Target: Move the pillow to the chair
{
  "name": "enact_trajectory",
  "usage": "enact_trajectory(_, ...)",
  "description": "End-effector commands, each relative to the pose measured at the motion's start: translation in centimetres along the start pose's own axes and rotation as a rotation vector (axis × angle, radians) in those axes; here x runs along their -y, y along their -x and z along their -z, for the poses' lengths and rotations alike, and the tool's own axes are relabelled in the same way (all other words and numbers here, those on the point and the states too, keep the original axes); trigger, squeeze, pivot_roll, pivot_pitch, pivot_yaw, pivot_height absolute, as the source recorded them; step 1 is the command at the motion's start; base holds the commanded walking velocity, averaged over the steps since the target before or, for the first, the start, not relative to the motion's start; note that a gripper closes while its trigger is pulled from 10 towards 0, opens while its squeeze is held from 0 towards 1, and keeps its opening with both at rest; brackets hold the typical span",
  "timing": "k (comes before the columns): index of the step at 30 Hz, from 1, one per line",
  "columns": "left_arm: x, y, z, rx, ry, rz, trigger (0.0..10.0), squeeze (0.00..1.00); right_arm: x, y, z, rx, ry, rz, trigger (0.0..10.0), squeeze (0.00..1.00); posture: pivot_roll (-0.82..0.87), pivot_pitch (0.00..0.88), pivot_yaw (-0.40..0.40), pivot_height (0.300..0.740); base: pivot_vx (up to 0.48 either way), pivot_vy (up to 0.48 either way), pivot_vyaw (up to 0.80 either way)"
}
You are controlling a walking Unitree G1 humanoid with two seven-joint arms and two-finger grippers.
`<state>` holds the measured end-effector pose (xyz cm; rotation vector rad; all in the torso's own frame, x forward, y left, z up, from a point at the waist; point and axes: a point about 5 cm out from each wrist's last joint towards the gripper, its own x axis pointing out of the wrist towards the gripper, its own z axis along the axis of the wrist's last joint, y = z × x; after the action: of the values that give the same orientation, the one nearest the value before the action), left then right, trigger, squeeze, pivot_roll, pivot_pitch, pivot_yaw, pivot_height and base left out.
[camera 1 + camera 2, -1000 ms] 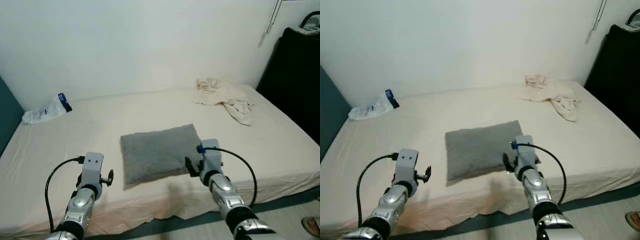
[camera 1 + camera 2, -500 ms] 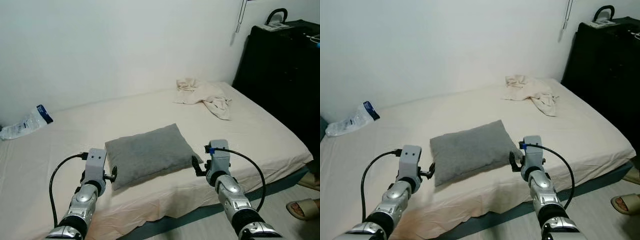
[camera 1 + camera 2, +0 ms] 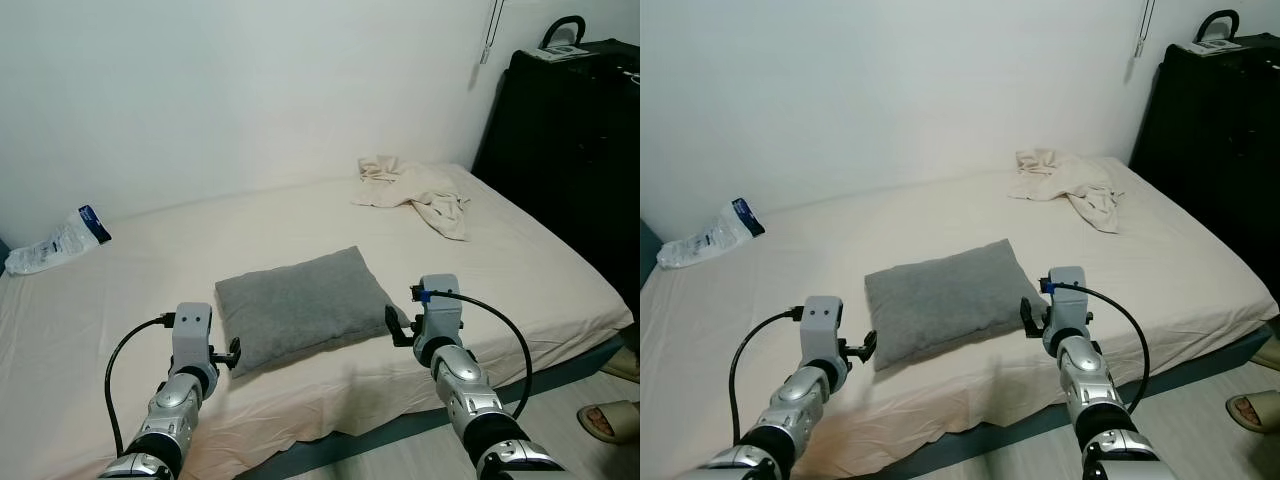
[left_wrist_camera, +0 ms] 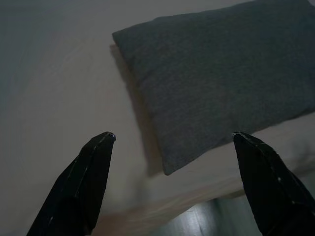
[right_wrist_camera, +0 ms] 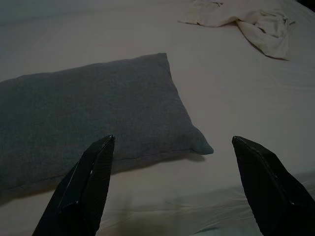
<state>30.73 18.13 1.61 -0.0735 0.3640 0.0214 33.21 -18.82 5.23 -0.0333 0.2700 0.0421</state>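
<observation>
Bed with a cream sheet is seen spreading across most of the head views, set against a white wall. A tall black cabinet stands past the bed's far right corner. A grey pillow lies flat on the bed near the front edge, roughly midway across, untouched by either gripper. A crumpled cream cloth is heaped well apart from it toward the far right of the bed, and a clear plastic packet lies at the far left by the wall. A person's sandalled foot is seen on the floor at the lower right.

The task is judged to be at its very start: the pillow has not been gripped or lifted, and no chair can be made out, so grasping, carrying and setting down are all left to do.

Both silver arms are held forward and low over the bed's front edge, one on each side of the pillow. The left gripper is opened wide and holds nothing, poised by the pillow's near left corner. The right gripper is likewise spread wide and empty, aimed at the pillow's near right corner, just short of the fabric.
</observation>
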Motion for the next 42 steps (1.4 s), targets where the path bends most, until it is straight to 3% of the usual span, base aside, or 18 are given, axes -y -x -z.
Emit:
enact_trajectory(1,-0.1,-0.1,0.0,-0.015,0.052,-0.003,10.0,0.00,0.1,-0.1,-0.7,0.036,-0.012,0.005,10.0,0.00,-0.13,0.029,0.069,0.740,0.000,0.000,0.00)
enact_trajectory(10,0.5,-0.2,-0.3,0.010,0.089,0.050,10.0,0.00,-0.1,-0.1,-0.7,0.040,-0.025,-0.012,10.0,0.00,-0.14,0.031,0.072,0.740,0.000,0.000,0.00)
enact_trajectory(30,0.9,0.0,0.2,0.003,0.076,0.053,10.0,0.00,-0.9,0.0,-0.4,0.036,-0.017,-0.050,10.0,0.00,-0.14,0.042,0.069,0.740,0.000,0.000,-0.20)
enact_trajectory(42,1.4,-0.1,0.4,-0.020,0.039,0.031,10.0,0.00,-1.1,0.0,-0.4,0.036,-0.021,-0.066,10.0,0.00,-0.14,0.034,0.073,0.740,0.000,-0.338,0.00)
